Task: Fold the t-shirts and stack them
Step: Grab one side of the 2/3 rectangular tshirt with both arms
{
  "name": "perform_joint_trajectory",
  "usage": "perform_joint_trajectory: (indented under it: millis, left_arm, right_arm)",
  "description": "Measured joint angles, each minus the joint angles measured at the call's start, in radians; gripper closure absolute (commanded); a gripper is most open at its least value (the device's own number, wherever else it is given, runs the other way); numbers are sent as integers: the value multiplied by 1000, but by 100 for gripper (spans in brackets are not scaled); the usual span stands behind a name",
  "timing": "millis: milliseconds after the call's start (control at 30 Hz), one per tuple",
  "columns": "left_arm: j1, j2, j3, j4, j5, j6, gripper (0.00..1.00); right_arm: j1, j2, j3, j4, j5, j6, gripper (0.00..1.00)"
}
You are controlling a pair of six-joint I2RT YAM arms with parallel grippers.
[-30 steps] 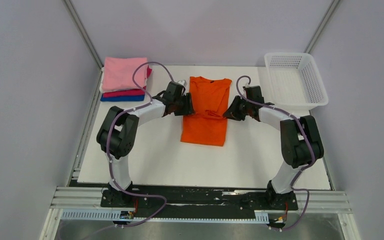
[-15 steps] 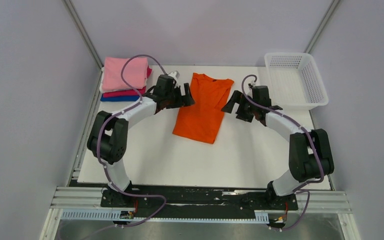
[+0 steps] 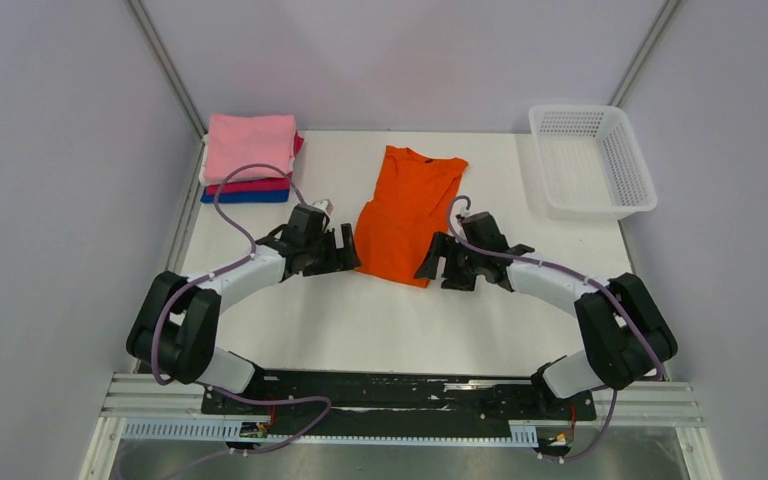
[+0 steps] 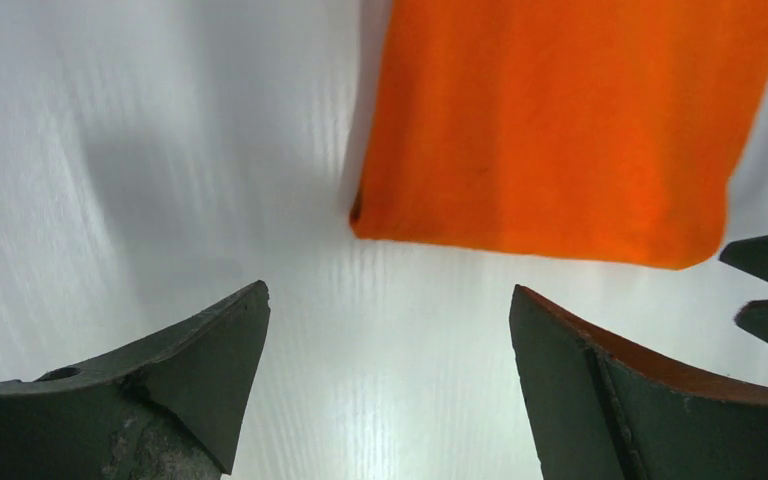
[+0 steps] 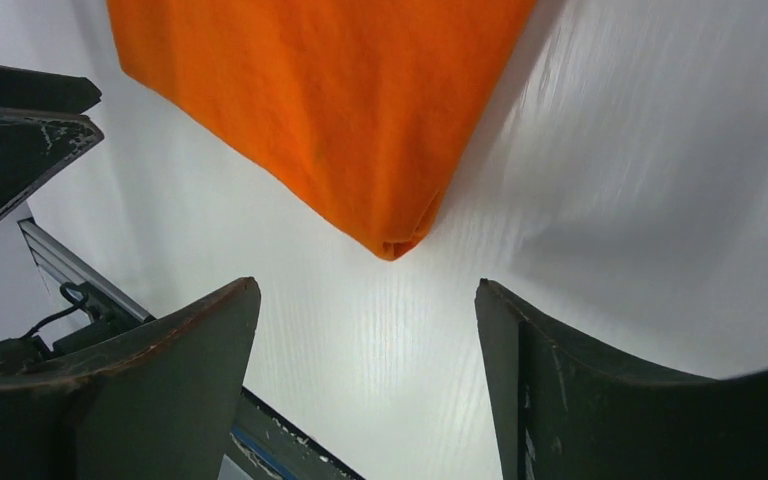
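- Table (image 3: 360, 320): white; the work lies on its far half.
- Orange tee (image 3: 405, 215): mid-table, flat, already narrowed to a long strip. It lies slightly askew, collar far, hem near.
- Basket (image 3: 600, 212): far right, well apart.
- Stack (image 3: 250, 150): folded tees at the far left, pink on top.
- Left gripper (image 4: 390, 330): jaws wide, empty, low beside the hem's left corner.
- Right gripper (image 5: 370, 330): jaws wide, empty, the hem's right corner just ahead.
- Step, as I judge it: the crosswise fold, hem to collar. Each gripper must drop onto its corner, pinch all layers, then both lift and carry together.
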Motion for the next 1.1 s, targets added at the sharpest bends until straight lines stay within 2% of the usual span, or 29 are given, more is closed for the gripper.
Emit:
perform_joint_trajectory:
  millis: [133,300,433,467,633,667,700,733,767,800,967,1100]
  left_arm:
    - [0,2,-62,-1,-24,-25,14]
    - [0,39,-64,42,-39,-39,18]
    - [0,83,-40,88,-35,-40,27]
    - [0,92,-35,100,-34,-42,32]
    - [1,151,-18,169,-3,-53,57]
    - [1,161,-16,181,6,-57,66]
    - [1,171,-16,192,16,-60,71]
    - [1,179,-16,203,26,-61,80]
    - [1,188,-17,209,37,-66,94]
    - [1,192,-17,214,45,-72,98]
    - [0,190,-39,241,70,-83,100]
    - [-28,107,-112,215,78,-96,100]
  right_arm:
    - [43,5,-31,5,36,57,34]
    - [59,43,-40,36,85,102,37]
    - [69,63,-42,71,106,126,42]
    - [72,69,-42,81,107,129,44]
    - [85,108,-41,124,111,145,77]
    - [87,116,-41,129,108,149,81]
    - [88,122,-41,132,105,152,84]
    - [89,126,-42,135,104,154,86]
    - [90,127,-43,137,103,156,88]
    - [90,127,-47,141,103,158,89]
    - [90,94,-82,157,90,156,98]
    - [93,16,-134,108,48,124,100]
